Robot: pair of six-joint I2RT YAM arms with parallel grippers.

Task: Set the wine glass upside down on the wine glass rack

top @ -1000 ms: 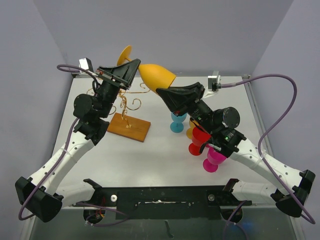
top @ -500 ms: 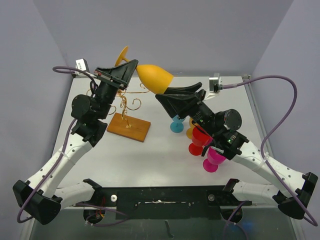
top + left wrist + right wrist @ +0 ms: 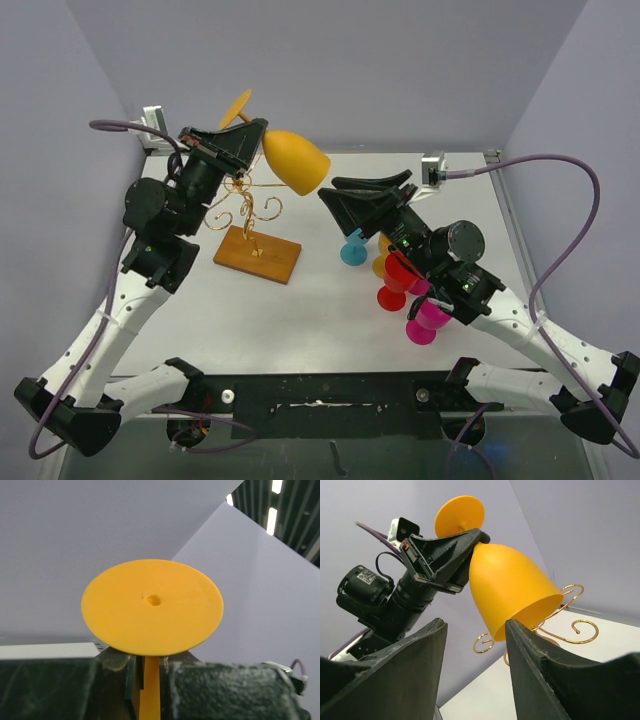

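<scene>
Above the white counter (image 3: pixel 320 295) and near the thin gold-wire wine glass rack (image 3: pixel 245 205) with curled arms, the left gripper (image 3: pixel 260 130) clamps its jaws on the stem of the smooth orange wine glass (image 3: pixel 292 160), tilted bowl-down in mid-air, while the right gripper (image 3: pixel 328 190) waits with jaws apart and empty; hanging seems next, needing the stem slid into a curl.

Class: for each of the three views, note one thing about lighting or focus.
Top external: even light, no hard shadows on the table. Left wrist: glass foot sharp, left tool dark and soft, bright ceiling strips top right. Right wrist: right tool close, dark and slightly blurred; glass crisp with a mild sheen.
</scene>
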